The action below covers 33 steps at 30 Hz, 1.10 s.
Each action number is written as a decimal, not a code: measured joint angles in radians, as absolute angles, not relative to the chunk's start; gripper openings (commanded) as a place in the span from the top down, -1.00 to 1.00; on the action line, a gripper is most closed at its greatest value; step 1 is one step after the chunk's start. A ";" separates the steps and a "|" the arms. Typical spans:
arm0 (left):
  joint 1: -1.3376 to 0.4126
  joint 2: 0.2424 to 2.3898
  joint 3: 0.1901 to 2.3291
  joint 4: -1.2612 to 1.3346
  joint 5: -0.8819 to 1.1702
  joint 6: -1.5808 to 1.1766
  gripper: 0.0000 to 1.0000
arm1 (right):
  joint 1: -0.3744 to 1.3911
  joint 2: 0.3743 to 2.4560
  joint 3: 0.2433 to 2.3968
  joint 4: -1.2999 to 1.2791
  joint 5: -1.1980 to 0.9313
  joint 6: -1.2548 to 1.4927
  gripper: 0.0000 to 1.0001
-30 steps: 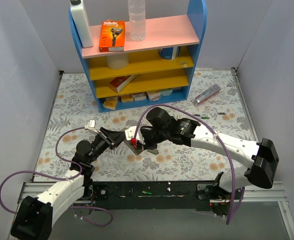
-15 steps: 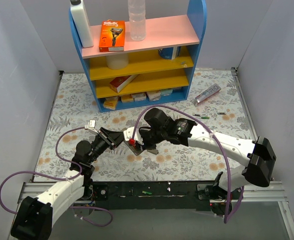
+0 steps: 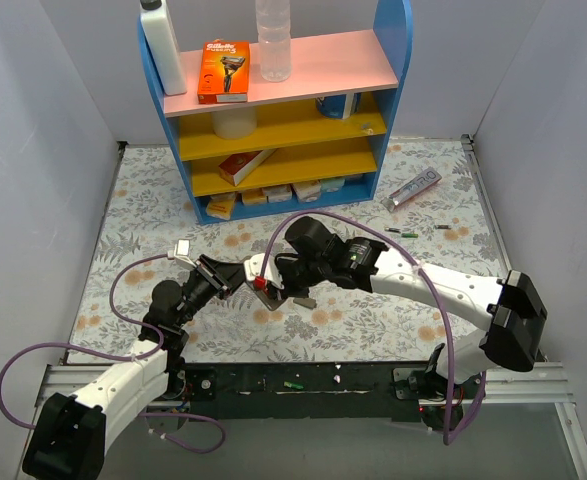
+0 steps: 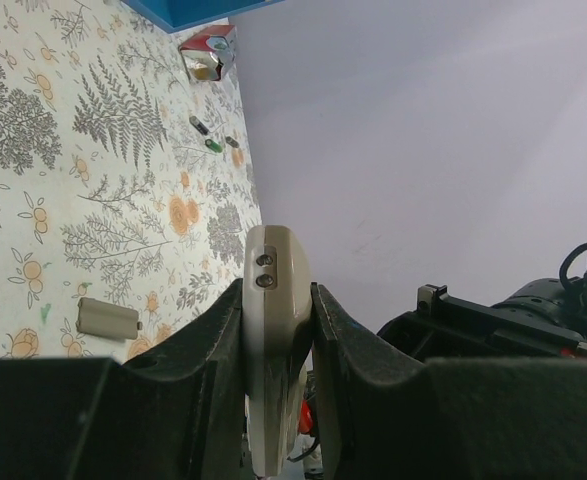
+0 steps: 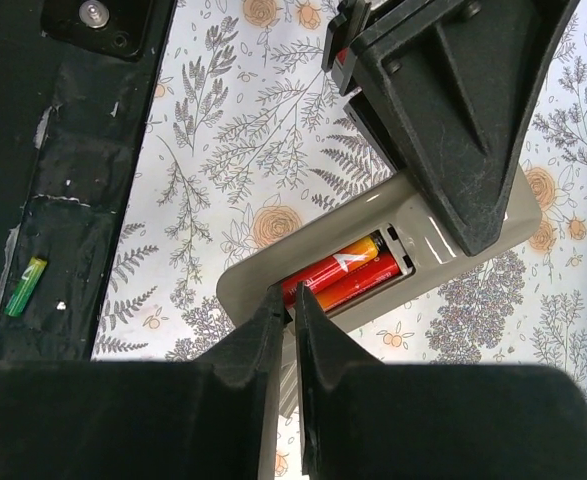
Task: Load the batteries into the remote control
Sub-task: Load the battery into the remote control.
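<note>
Your left gripper (image 4: 277,290) is clamping the remote control (image 5: 248,290), crowding the batteries (image 5: 343,270) your nearly-closed right gripper (image 5: 285,295) is perhaps touching; cover (image 4: 108,318) lying aside.

A fixed camera high behind the two arms looks down over the whole flowered table (image 3: 433,210), back to the blue shelf (image 3: 398,60). The left wrist camera, close in and rolled sideways, sights along the left gripper (image 4: 278,292) and the remote control (image 4: 273,380) across the table. The right wrist camera looks down past the right gripper (image 5: 288,295) onto the same remote's back, close up; all three views share it.
</note>
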<state>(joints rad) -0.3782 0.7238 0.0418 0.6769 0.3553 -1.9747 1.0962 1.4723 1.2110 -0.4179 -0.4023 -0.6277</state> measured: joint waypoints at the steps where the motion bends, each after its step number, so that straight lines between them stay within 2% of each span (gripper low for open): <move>1: -0.376 0.724 0.042 0.675 0.356 -1.972 1.00 | 1.096 1.473 1.207 -0.411 -0.400 -0.627 0.75; 17: -0.367 0.724 0.038 0.641 0.324 -1.926 1.00 | 1.093 1.498 1.153 -0.305 -0.382 -0.573 0.97; 28: -0.361 0.726 0.038 0.624 0.292 -1.888 1.00 | 1.092 1.508 1.086 -0.170 -0.352 -0.501 0.97; 33: -0.364 0.726 0.038 0.636 0.299 -1.905 1.00 | 1.095 1.512 1.039 0.013 -0.305 -0.445 0.97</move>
